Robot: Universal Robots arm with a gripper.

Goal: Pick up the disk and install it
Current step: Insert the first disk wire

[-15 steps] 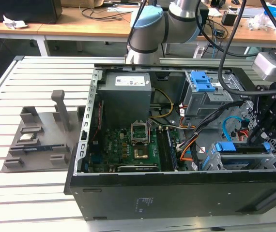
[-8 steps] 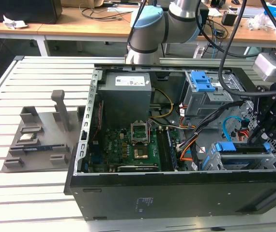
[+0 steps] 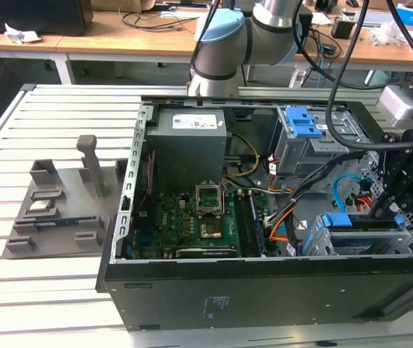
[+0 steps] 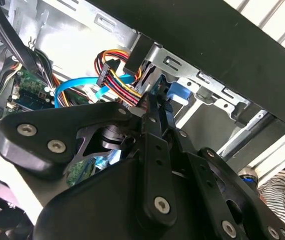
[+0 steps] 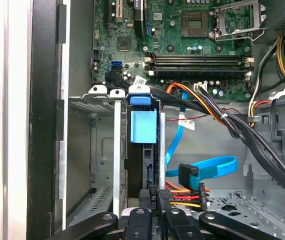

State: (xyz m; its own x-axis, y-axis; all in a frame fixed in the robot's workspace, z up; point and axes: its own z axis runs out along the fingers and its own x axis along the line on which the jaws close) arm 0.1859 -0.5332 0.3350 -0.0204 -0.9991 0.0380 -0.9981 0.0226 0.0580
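Fingers (image 5: 155, 200) pinching disk (image 5: 144, 150) edge — upright in drive cage (image 5: 100, 150), cables (image 5: 202, 107) crowding beside.

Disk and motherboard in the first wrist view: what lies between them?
A bundle of cables, black and orange among them, crosses the stretch between the disk and the motherboard. This shows in the first wrist view.

**Background and Work Surface**

The tabletop (image 3: 54, 123) is pale slatted metal. At 12 o'clock in the exterior view stand wooden desks (image 3: 112, 36) strewn with cables (image 3: 152, 16) and crumpled paper (image 3: 19, 33). Lighting is even.
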